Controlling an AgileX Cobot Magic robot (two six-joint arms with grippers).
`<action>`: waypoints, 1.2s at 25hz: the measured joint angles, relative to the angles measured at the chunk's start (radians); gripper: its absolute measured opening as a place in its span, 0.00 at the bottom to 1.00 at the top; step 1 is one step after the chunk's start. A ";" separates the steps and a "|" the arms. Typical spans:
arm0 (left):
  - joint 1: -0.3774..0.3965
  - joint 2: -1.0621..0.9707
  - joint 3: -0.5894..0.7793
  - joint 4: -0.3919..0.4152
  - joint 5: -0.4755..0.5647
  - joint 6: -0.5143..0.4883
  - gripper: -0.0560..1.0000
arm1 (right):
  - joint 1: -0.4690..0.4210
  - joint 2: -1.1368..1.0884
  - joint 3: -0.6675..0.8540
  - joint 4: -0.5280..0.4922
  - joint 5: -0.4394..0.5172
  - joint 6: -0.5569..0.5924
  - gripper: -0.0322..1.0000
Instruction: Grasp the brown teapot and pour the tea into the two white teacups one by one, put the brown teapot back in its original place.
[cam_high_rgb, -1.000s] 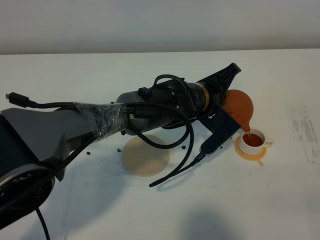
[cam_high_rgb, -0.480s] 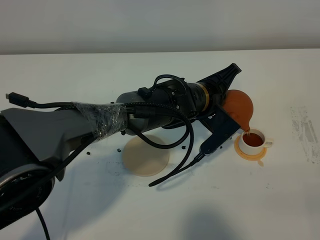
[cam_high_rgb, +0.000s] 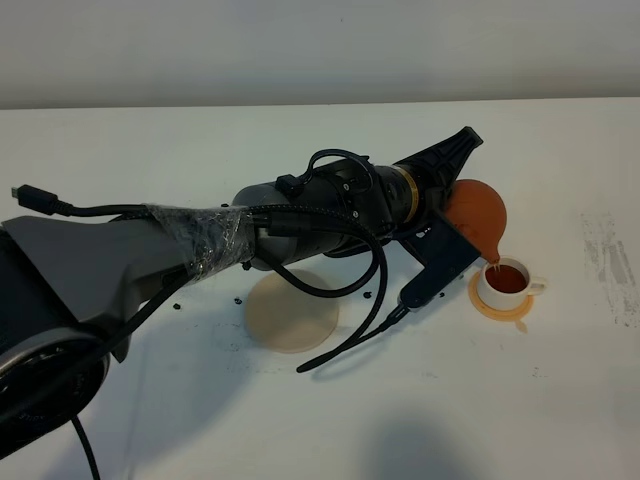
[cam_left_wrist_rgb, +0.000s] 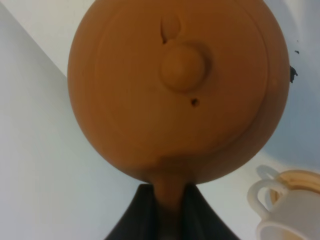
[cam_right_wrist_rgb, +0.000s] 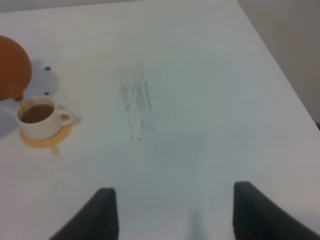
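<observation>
Left claw (cam_left_wrist_rgb: 168, 200) pinches the teapot (cam_left_wrist_rgb: 170, 90) by its handle, spout tipped over a cup (cam_high_rgb: 508, 281) just beyond; open table (cam_high_rgb: 560, 400) past it. Right claw (cam_right_wrist_rgb: 172, 210) spread, well apart.

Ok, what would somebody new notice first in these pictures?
The left gripper holds the brown teapot tipped spout-down over a white teacup at the right of the high view. That cup, on an orange coaster, holds reddish-brown tea. Near the middle, the pale round mat lies bare.
</observation>
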 joint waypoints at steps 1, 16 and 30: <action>0.000 0.000 0.000 0.000 0.000 0.004 0.15 | 0.000 0.000 0.000 0.000 0.000 0.000 0.52; 0.000 0.000 0.000 -0.052 0.000 -0.056 0.15 | 0.000 0.000 0.000 0.000 0.000 0.000 0.52; 0.009 0.000 0.000 -0.076 0.004 -0.274 0.15 | 0.000 0.000 0.000 0.000 0.000 0.000 0.52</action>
